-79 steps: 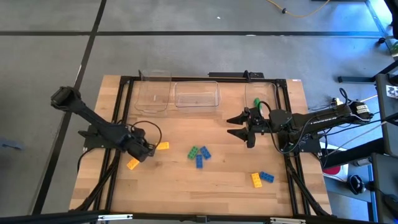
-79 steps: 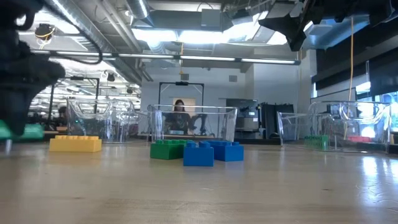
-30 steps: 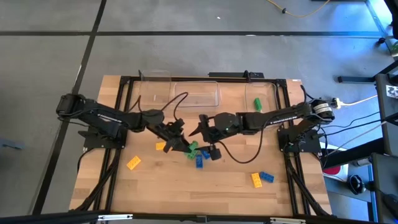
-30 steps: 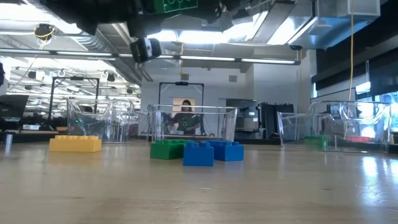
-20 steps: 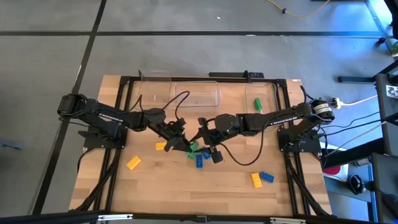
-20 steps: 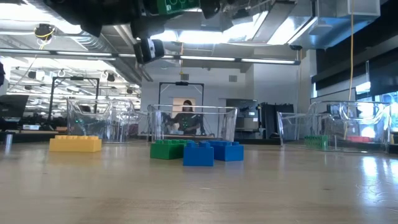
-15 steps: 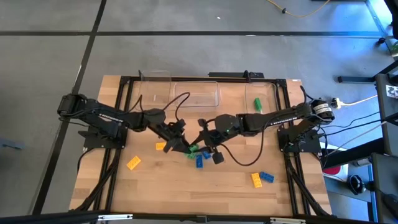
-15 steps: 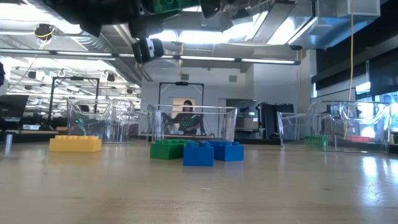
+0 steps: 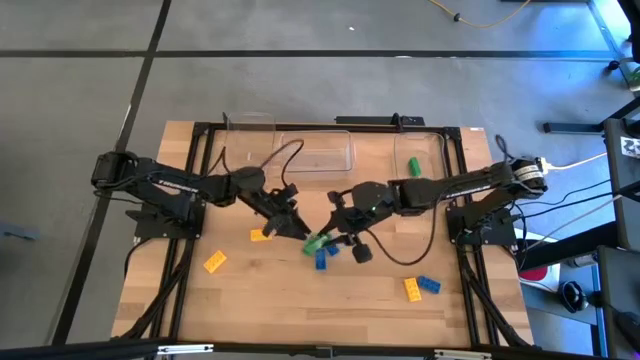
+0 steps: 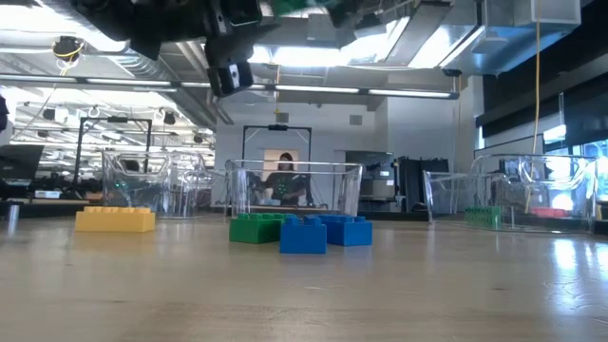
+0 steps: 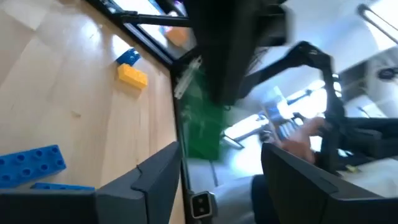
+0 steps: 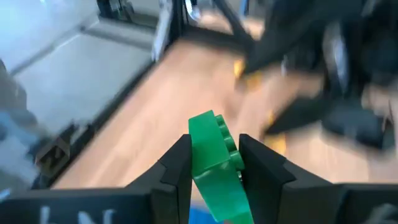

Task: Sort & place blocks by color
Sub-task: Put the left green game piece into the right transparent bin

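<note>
Clearly the risk sits mid-air above the table's centre, where the right gripper (image 12: 212,163) has its two fingers pinched on a green block (image 12: 215,154) while the left gripper (image 9: 297,227), jaws spread with nothing between them, hangs just beside it. In the high view that green block (image 9: 316,242) shows between the two tools, above the loose cluster of blue blocks (image 9: 326,254) on the wooden table (image 9: 270,310). The hold looks shallow: the fingers clasp only the lower part of the brick, its studded end standing proud, so a jolt could twist it out and drop it back among the blue ones. The arms are also very close, and if either swings without the other clearing first, fingers or the slack cable (image 9: 400,262) could clip the block. The nearest yellow block (image 9: 260,235) lies just beside the left arm's path and could be knocked aside. One green brick (image 9: 412,166) already rests in the clear bin (image 9: 425,140) at the far right corner, the likely target; a release too high or too near the wall could bounce the piece out
</note>
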`<state>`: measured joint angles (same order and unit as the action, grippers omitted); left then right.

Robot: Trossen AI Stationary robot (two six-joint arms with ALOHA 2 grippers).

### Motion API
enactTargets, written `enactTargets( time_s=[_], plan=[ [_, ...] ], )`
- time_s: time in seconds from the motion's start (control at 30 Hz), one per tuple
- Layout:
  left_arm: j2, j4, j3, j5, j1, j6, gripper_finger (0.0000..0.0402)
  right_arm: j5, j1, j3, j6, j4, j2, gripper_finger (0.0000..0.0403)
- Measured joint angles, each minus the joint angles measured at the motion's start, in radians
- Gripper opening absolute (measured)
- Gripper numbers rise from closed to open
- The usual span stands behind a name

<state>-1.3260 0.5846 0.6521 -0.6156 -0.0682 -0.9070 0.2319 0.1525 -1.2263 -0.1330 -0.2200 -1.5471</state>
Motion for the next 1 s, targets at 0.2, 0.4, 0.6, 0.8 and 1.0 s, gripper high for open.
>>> enactTargets(
  time_s=[0.2, 0.4, 0.6, 0.8, 1.0],
  plan=[
    [0.096, -0.056, 0.000, -0.124, -0.154, 0.047, 0.0217, -0.097, -0.008, 0.003, -0.001, -0.407, 0.110, 0.0106],
    [0.311, -0.318, 0.000, 0.083, -0.249, 0.304, 0.0215, -0.108, -0.055, 0.150, 0.109, -0.560, 0.300, 0.0106],
    [0.560, -0.462, 0.000, 0.468, -0.200, 0.462, 0.0215, -0.219, -0.089, 0.395, 0.285, -0.341, 0.596, 0.0106],
    [0.716, -0.385, -0.061, 0.701, -0.072, 0.525, 0.0215, -0.374, -0.110, 0.613, 0.387, 0.076, 0.816, 0.0106],
    [0.725, -0.389, -0.109, 0.760, 0.008, 0.526, 0.0215, -0.373, -0.118, 0.708, 0.437, 0.275, 0.878, 0.0106]
  ],
)
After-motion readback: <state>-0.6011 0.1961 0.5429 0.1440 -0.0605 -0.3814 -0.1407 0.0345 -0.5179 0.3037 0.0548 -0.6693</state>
